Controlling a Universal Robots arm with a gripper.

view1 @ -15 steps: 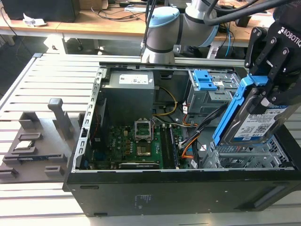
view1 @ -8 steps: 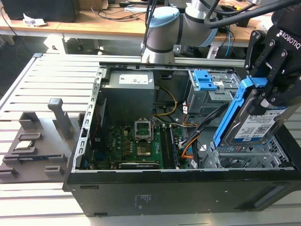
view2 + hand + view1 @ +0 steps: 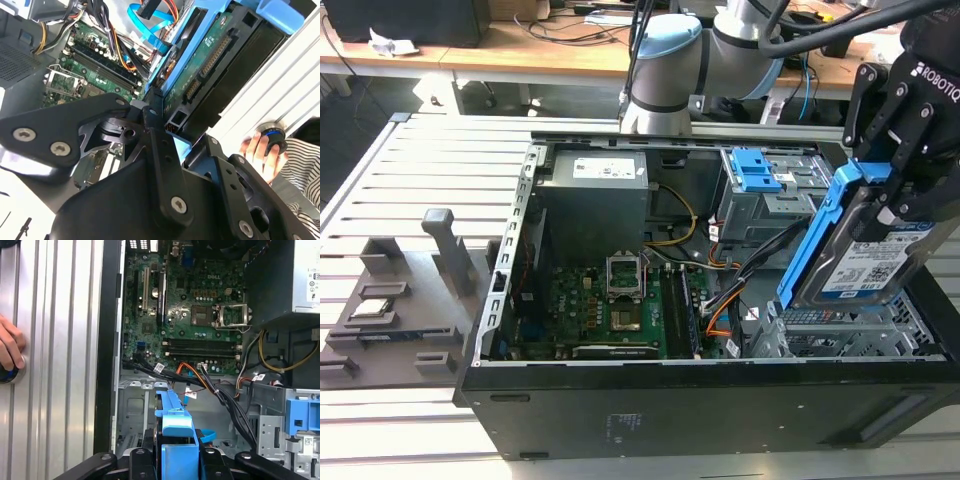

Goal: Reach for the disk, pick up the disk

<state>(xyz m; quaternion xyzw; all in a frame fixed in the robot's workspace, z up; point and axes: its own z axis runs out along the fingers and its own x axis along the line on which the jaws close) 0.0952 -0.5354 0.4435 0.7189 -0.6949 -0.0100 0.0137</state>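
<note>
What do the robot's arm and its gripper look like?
The arm has silver-grey tube segments with light blue joint caps, and dark cables run along it. The gripper is black with white lettering; its linked fingers carry silver screws.

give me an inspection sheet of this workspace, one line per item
surface: slatted metal table carrying the open computer case
job's things: disk in its blue bracket, tilted, lifted above the drive cage
clutter: grey fixture blocks at the exterior view's left
grippers: gripper shut on the disk's bracket
cables: orange, yellow and black leads run across the motherboard; a blue flat cable shows in the second wrist view
surroundings: a person's hand on a knob beside the case; desks behind
</note>
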